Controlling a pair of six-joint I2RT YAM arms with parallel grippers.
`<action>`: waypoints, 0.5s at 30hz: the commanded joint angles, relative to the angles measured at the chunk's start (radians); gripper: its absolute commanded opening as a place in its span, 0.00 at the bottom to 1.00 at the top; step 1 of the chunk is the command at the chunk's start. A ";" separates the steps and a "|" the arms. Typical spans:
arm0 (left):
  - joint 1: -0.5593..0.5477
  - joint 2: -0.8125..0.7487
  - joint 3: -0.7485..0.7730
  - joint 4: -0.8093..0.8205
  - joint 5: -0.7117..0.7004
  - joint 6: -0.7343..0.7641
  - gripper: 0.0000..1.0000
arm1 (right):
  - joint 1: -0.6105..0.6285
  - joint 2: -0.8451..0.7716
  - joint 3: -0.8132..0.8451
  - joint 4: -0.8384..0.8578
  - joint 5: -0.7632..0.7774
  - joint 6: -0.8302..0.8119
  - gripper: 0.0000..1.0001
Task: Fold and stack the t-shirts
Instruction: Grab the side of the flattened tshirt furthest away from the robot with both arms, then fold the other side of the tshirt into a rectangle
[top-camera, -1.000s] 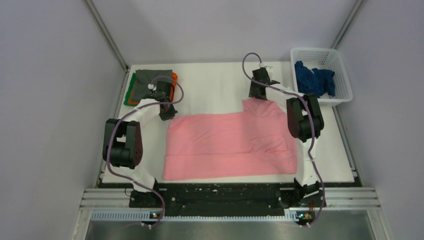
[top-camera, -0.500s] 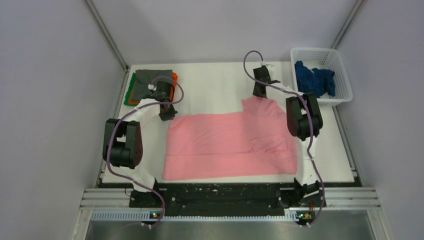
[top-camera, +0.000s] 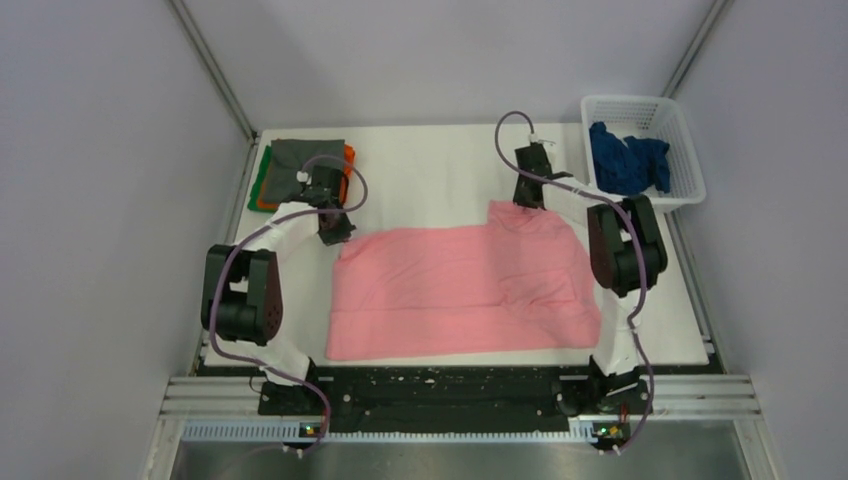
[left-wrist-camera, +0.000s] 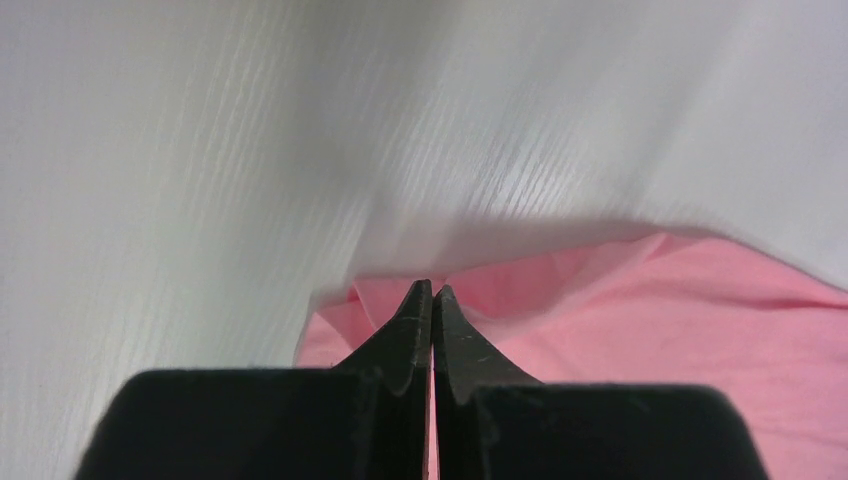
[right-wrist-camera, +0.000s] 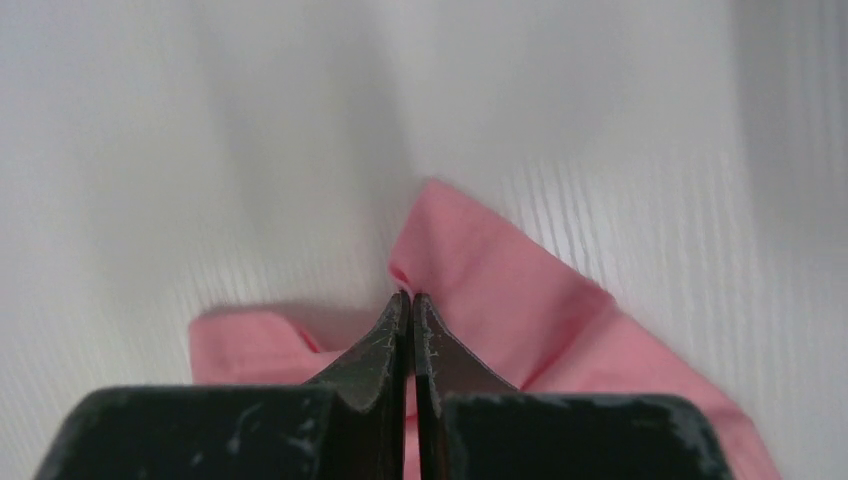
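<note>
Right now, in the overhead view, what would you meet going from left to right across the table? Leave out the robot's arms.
First the stack of folded shirts → pink t-shirt → white basket, which holds a dark blue shirt.

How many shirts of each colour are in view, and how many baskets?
pink shirt, spread on the table: 1
dark blue shirt, bunched in the basket: 1
grey shirt, folded: 1
orange shirt, folded: 1
green shirt, folded: 1
white basket: 1
Total: 6
</note>
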 joint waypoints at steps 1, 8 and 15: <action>-0.015 -0.122 -0.065 0.025 0.019 -0.015 0.00 | 0.018 -0.238 -0.149 0.017 -0.012 0.004 0.00; -0.029 -0.265 -0.187 0.044 0.044 -0.038 0.00 | 0.091 -0.503 -0.393 -0.018 0.012 0.040 0.00; -0.035 -0.491 -0.366 0.025 0.040 -0.074 0.00 | 0.183 -0.789 -0.582 -0.162 0.099 0.079 0.00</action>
